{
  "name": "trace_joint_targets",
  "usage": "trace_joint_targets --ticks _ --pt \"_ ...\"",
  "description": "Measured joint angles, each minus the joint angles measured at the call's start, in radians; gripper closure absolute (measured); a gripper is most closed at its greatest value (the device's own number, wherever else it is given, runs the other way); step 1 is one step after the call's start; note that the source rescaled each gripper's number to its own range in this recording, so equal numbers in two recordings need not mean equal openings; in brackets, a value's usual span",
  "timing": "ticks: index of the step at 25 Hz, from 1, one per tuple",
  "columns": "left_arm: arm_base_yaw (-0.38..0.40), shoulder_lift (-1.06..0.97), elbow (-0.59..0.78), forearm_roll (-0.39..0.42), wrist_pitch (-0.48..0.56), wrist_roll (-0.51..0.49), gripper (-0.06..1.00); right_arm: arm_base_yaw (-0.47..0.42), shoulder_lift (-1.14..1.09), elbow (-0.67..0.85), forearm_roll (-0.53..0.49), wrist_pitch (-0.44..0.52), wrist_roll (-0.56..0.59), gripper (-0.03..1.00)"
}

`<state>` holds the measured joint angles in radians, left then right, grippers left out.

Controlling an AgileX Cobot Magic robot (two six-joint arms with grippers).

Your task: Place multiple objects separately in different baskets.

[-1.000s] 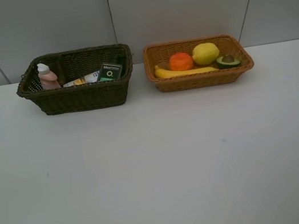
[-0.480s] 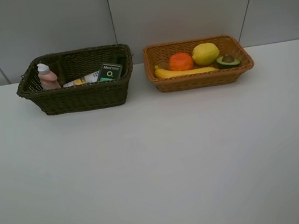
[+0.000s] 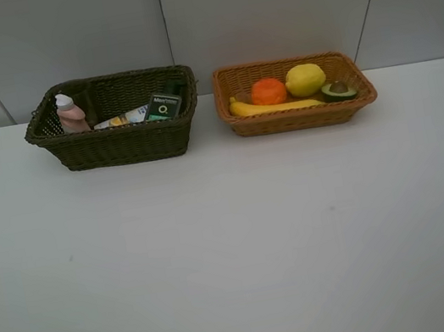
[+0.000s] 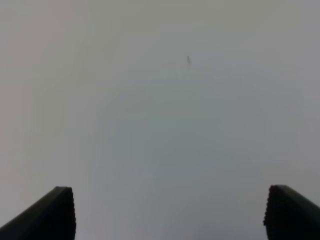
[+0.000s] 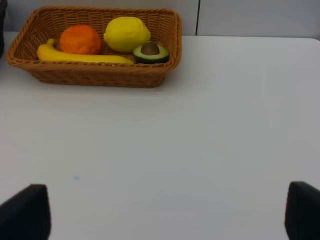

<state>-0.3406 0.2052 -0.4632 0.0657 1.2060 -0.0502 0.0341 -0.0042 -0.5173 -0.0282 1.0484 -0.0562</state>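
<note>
White table [image 3: 237, 249], banana [image 3: 276, 106] lying lengthwise along orange-tan basket [image 3: 300, 118] front wall, both end effectors released

Woven wicker baskets [image 3: 119, 145], matt table [image 3: 237, 249]

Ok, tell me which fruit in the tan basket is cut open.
The halved avocado, at the right end of the orange-tan basket in the high view. Its brown pit and green flesh show, while the banana, orange and lemon are whole.
</note>
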Motion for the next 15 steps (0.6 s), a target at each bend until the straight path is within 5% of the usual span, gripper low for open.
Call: trace_joint_targets --ticks 15 --pt "0.009 -0.209 0.001 -0.007 0.008 0.003 -0.05 0.000 0.000 0.000 0.000 0.000 0.000 -0.02"
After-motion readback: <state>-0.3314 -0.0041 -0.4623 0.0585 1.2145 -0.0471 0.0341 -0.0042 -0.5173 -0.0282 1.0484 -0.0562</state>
